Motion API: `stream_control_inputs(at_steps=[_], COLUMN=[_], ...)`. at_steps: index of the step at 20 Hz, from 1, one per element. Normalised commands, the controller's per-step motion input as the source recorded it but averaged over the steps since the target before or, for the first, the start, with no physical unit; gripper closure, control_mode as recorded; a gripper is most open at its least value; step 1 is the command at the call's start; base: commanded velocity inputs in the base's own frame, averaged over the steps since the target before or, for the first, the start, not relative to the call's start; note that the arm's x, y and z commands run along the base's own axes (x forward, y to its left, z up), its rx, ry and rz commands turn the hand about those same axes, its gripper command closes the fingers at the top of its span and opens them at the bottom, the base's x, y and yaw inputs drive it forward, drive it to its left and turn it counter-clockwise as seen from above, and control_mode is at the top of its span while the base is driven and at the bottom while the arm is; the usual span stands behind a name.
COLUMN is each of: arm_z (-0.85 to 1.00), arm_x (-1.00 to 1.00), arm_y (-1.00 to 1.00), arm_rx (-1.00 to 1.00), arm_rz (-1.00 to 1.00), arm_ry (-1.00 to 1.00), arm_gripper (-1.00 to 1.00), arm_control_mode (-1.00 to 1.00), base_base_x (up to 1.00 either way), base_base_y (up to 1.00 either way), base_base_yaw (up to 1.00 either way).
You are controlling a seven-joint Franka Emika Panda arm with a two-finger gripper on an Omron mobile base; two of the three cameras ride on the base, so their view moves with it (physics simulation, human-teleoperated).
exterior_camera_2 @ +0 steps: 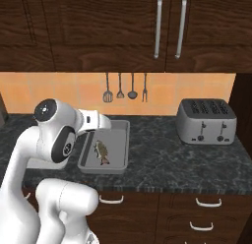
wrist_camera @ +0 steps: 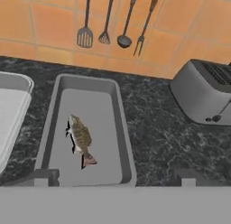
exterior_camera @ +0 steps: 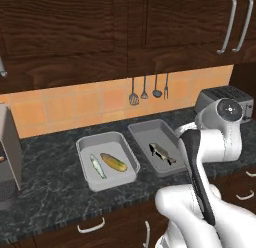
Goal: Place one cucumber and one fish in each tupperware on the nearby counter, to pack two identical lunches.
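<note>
With the hand [wrist_camera: 113, 175] spread empty above the right tupperware [wrist_camera: 121, 128], a fish [wrist_camera: 81, 138] lies delivered at its centre; a cucumber must be fetched next to match the left tupperware [exterior_camera: 80, 147] at nine o'clock.

Legible text: none
Toaster [exterior_camera_2: 206, 122]: no brand or markings readable
Tupperware [wrist_camera: 85, 133]: unmarked
Cabinet doors [exterior_camera: 75, 27]: unlabelled

You see two light-grey tupperware trays [exterior_camera: 106, 140] on black speckled counter [exterior_camera: 50, 187], a yellow-green cucumber [exterior_camera: 114, 162], silvery fish [exterior_camera: 97, 166], a brownish fish [wrist_camera: 81, 138], orange tiles [exterior_camera: 75, 104] and a silver toaster [exterior_camera_2: 206, 122].
</note>
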Motion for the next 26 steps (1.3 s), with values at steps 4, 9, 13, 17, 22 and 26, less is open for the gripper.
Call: stream_control_inputs(at_steps=[4, 9, 13, 17, 22, 26], arm_z=[0.18, 0.00, 0.00, 0.00, 0.00, 0.00], arm_x=[-0.13, 0.00, 0.00, 0.00, 0.00, 0.00], arm_y=[0.00, 0.00, 0.00, 0.00, 0.00, 0.00], arm_rx=[0.00, 0.00, 0.00, 0.00, 0.00, 0.00], arm_rz=[0.01, 0.00, 0.00, 0.00, 0.00, 0.00], arm_ry=[0.12, 0.00, 0.00, 0.00, 0.00, 0.00], arm_gripper=[-1.00, -1.00, -1.00, -1.00, -1.00, -1.00], arm_control_mode=[1.00, 1.00, 1.00, 1.00, 1.00, 1.00], base_base_x=[-0.41, -1.00, -1.00, -0.85, -0.12, 0.26], base_base_y=[-0.01, -0.68, -1.00, -1.00, -1.00, -1.00], base_base_yaw=[0.00, -0.01, -0.23, -0.36, -0.41, -0.30])
